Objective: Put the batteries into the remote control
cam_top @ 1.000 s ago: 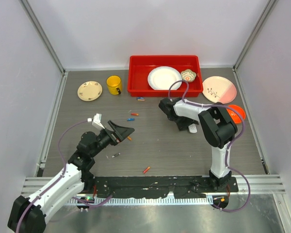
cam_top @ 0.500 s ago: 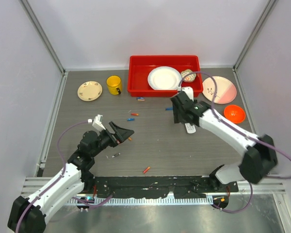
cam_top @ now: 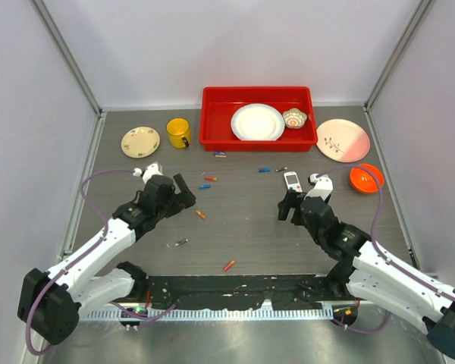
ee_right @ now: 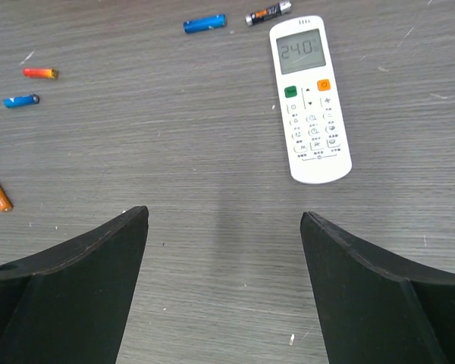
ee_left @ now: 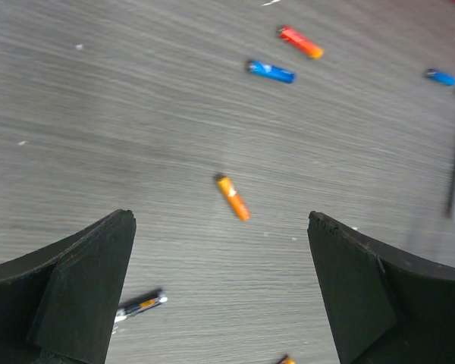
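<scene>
The right gripper (ee_right: pixel 224 220) gapes empty; the remote control (ee_right: pixel 311 98) lies face-up at 1 o'clock, two batteries (ee_right: pixel 205 23) at 12. The left gripper (ee_left: pixel 220 224), wide apart, hovers over one orange battery (ee_left: pixel 233 197). At least eight batteries scattered; beyond, one red tray (cam_top: pixel 214 121), three plates (cam_top: pixel 140 142), two bowls (cam_top: pixel 366 178), one yellow mug (cam_top: pixel 178 133).

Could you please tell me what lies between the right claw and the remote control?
Nothing: in the right wrist view, only bare table separates the open right claw from the remote control.

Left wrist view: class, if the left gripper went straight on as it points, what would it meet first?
Probably the orange battery, lying centred ahead of the open jaws, though depth is unclear.
</scene>
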### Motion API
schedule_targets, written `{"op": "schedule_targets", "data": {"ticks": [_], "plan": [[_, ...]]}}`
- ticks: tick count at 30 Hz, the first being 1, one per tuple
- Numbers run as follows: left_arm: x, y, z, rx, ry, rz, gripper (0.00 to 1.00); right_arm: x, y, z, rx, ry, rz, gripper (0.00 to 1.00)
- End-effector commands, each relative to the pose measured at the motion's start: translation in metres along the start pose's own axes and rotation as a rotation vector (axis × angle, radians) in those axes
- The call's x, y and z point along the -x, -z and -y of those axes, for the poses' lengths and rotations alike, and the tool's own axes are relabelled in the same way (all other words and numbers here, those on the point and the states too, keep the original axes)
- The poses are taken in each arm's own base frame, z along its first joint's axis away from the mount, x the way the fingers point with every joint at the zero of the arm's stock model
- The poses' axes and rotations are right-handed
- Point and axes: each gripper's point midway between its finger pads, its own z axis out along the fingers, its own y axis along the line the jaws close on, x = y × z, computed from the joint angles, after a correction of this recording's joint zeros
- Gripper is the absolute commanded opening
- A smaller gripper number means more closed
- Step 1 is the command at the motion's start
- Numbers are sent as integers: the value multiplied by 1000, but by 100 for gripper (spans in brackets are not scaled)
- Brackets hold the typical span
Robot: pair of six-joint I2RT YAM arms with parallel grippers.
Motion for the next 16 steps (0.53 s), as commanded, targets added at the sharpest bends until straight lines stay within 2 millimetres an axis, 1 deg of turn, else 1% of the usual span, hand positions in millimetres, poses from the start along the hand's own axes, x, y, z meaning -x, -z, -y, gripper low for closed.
{"op": "schedule_targets", "data": {"ticks": [1,2,4,5,6,7,8,9,10,12,14,15,16], "plan": [[18,5,-15,158,-83,33,100,38,6,4,-60,-58,207,87],[17,4,-11,156,-98,31,100,40,7,5,-70,-62,226,87],[22,6,4,112,-121,49,100,41,8,11,-94,-103,251,88],[25,8,7,102,-125,69,100,41,8,14,-106,-127,256,88],[25,9,8,94,-124,86,100,40,9,13,-102,-127,253,88],[28,11,15,61,-125,113,100,40,9,12,-96,-128,249,88],[34,18,19,34,-111,151,100,40,10,11,-89,-133,247,88],[32,18,14,35,-108,159,100,39,10,8,-75,-145,242,88],[36,21,18,12,-98,183,100,38,10,8,-68,-152,240,88],[37,24,17,-8,-92,199,100,33,7,8,-70,-159,234,88],[38,24,15,5,-84,205,100,30,6,11,-87,-158,226,88],[39,25,15,12,-85,203,100,26,4,11,-88,-151,207,88],[37,26,11,36,-92,189,100,25,4,9,-83,-148,199,89]]}}
